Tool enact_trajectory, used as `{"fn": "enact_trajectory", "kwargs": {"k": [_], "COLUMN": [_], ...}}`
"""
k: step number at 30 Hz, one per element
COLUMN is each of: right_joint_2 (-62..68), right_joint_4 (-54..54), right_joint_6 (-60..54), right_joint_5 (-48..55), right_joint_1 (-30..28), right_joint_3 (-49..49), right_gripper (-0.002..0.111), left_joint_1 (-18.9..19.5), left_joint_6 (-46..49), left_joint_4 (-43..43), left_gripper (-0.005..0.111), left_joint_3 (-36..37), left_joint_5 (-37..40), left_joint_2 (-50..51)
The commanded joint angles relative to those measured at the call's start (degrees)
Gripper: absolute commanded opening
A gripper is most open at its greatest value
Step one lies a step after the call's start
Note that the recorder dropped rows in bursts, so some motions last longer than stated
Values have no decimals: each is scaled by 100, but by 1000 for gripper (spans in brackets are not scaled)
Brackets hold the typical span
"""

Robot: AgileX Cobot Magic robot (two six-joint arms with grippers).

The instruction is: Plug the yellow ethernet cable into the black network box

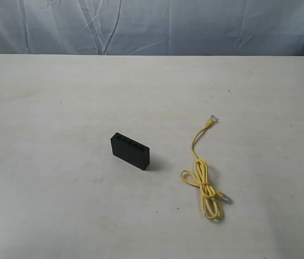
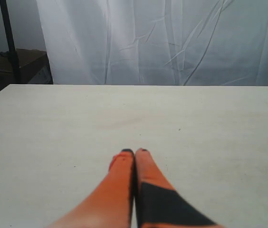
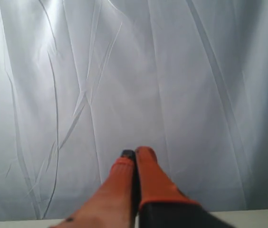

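Box: the black network box stands on its edge on the counter.
Cable: the yellow ethernet cable lies at 3 o'clock from the box, not touching it.
Left hand: closed all the way, holding nothing.
Right hand: closed all the way, holding nothing, facing a white curtain.

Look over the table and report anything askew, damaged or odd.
Nothing looks damaged or spilled. The black box stands on a narrow side with its ports facing up, rather than lying flat. The yellow cable lies apart from it, partly bundled, both plugs free.
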Motion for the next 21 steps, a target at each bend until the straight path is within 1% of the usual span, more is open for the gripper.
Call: {"fn": "enact_trajectory", "kwargs": {"k": [1, 6, 8, 10, 12, 14, 16, 19, 21], "right_joint_2": [720, 2285, 3059, 3753, 4385, 5026, 5453, 6080, 6459], "right_joint_4": [-99, -61, 190, 522, 884, 1127, 1215, 1776, 1911], "right_joint_6": [-209, -197, -197, -197, -189, -189, -160, -161, -161], "right_joint_5": [1072, 2662, 3312, 3671, 3721, 3532, 3395, 3215, 3171], "right_joint_1": [-29, -29, -29, -29, -29, -29, -29, -29, -7], "right_joint_3": [-960, -2462, -3100, -3574, -3894, -4059, -4090, -4090, -4090], "right_gripper": [0, 0, 0, 0, 0, 0, 0, 0, 0], "left_joint_1": [-5, -5, -5, -5, -5, -5, -5, -5, -5], "left_joint_6": [-13, -13, -13, -13, -13, -13, -13, -13, -13], "left_joint_4": [8, 8, 8, 8, 8, 8, 8, 8, 8], "left_gripper": [0, 0, 0, 0, 0, 0, 0, 0, 0], "left_joint_3": [26, 26, 26, 26, 26, 26, 26, 26, 26], "left_joint_5": [-76, -76, -76, -76, -76, -76, -76, -76, -76], "left_joint_2": [-28, -28, -28, -28, -28, -28, -28, -28, -28]}}
